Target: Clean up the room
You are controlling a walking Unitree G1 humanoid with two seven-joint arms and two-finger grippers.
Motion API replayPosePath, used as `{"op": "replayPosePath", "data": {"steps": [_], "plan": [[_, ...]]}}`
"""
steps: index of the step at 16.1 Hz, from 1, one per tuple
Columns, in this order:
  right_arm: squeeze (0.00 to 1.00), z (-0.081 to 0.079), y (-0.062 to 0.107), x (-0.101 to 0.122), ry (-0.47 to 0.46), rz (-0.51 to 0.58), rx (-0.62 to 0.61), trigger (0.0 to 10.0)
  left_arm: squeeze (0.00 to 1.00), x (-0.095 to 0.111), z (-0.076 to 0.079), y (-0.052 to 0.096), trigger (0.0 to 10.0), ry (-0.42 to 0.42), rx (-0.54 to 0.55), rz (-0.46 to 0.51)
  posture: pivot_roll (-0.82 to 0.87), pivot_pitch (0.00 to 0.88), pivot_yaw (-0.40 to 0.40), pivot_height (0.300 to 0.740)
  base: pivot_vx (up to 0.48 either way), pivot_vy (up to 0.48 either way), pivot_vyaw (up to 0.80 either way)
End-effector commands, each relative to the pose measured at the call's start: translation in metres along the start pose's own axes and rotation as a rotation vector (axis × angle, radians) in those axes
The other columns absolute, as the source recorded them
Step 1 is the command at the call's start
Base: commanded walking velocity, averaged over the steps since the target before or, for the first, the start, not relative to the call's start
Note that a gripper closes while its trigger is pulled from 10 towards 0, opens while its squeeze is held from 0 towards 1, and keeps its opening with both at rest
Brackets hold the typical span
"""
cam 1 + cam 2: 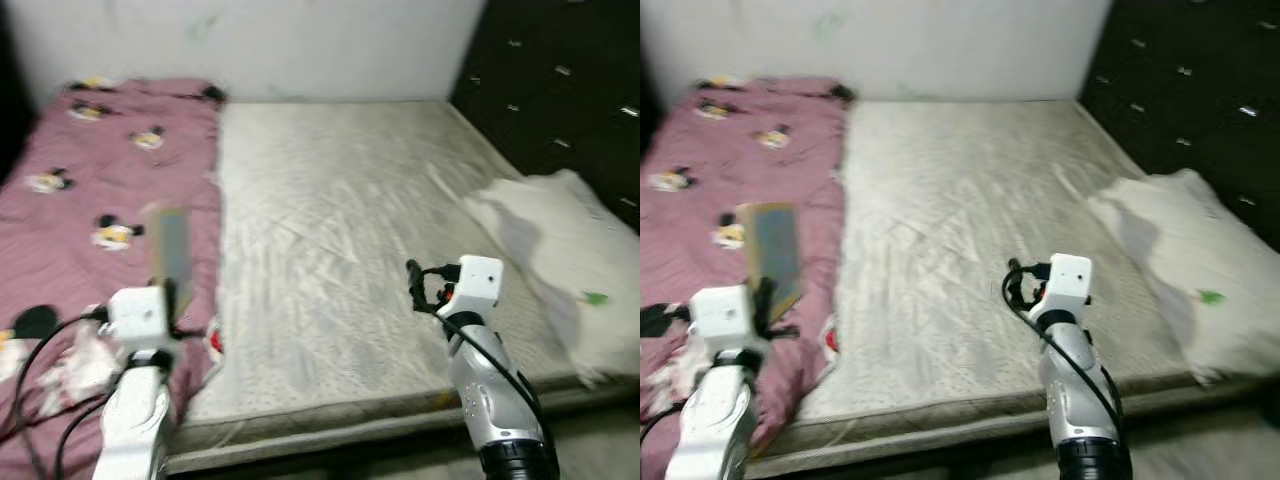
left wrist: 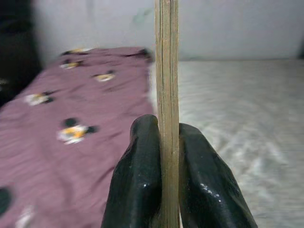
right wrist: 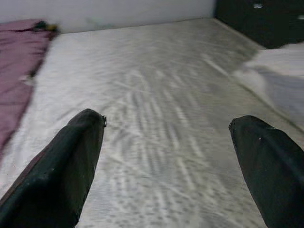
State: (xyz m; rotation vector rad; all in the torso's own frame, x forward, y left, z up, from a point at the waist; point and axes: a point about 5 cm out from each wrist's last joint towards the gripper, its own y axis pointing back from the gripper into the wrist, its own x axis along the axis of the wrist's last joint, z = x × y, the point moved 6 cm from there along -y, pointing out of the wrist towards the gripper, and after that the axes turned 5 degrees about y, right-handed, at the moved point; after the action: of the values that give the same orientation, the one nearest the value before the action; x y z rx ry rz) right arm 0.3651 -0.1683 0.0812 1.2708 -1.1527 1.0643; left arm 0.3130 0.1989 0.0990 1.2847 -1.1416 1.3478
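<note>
The left gripper (image 2: 166, 180) is clamped on a thin flat board (image 2: 166, 71), black fingers (image 2: 137, 175) pressing both faces, and in the left wrist view we get it edge-on: pale, straw-coloured, with a fine lengthwise grain. From the head cameras the board (image 1: 772, 255) stands nearly upright above the pink blanket (image 1: 90, 200), at about nine o'clock from the centre of the mattress (image 1: 340, 240), its broad face greenish-grey with a tan border, though blur makes it hard to say if it is a book or a panel. It looks stiff and light, so a pinch across the faces near the lower edge, as here, should hold; gripped low, it may swing or slip if the arm jerks. The right gripper (image 3: 166, 152) hovers over bare mattress, fingers spread wide with nothing between them. A white pillow (image 1: 560, 250) lies at three o'clock.
</note>
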Motion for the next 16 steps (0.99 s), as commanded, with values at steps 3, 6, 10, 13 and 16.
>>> {"op": "replayPosePath", "data": {"steps": [3, 6, 10, 13, 16], "plan": [[0.00, -0.002, -0.002, 0.006, 0.001, 0.017, 0.000, 10.0, 0.00, 0.004, 0.009, -0.002, 10.0, -0.011, -0.032, 0.020, 0.05, 0.001, -0.040, 0.740, 0.000, 0.000, 0.00], [0.00, -0.004, -0.003, 0.006, -0.009, 0.023, -0.008, 10.0, 0.00, 0.003, 0.016, -0.004, 10.0, -0.006, -0.063, 0.013, 0.05, 0.000, -0.003, 0.740, 0.000, 0.000, 0.00], [0.00, -0.011, -0.005, 0.000, -0.003, -0.001, 0.020, 10.0, 0.00, 0.001, 0.008, -0.004, 10.0, -0.004, -0.022, 0.011, 0.07, 0.000, -0.031, 0.740, 0.000, 0.000, 0.00], [0.00, -0.031, -0.014, 0.005, 0.034, -0.003, 0.116, 10.0, 0.00, -0.005, 0.003, 0.007, 10.0, 0.020, 0.043, 0.010, 0.10, 0.000, -0.105, 0.740, 0.000, 0.000, 0.00], [0.00, -0.043, -0.020, 0.007, 0.051, -0.005, 0.166, 10.0, 0.00, -0.005, 0.001, 0.011, 10.0, 0.028, 0.076, 0.018, 0.13, 0.000, -0.148, 0.740, 0.000, 0.000, 0.00]]}}
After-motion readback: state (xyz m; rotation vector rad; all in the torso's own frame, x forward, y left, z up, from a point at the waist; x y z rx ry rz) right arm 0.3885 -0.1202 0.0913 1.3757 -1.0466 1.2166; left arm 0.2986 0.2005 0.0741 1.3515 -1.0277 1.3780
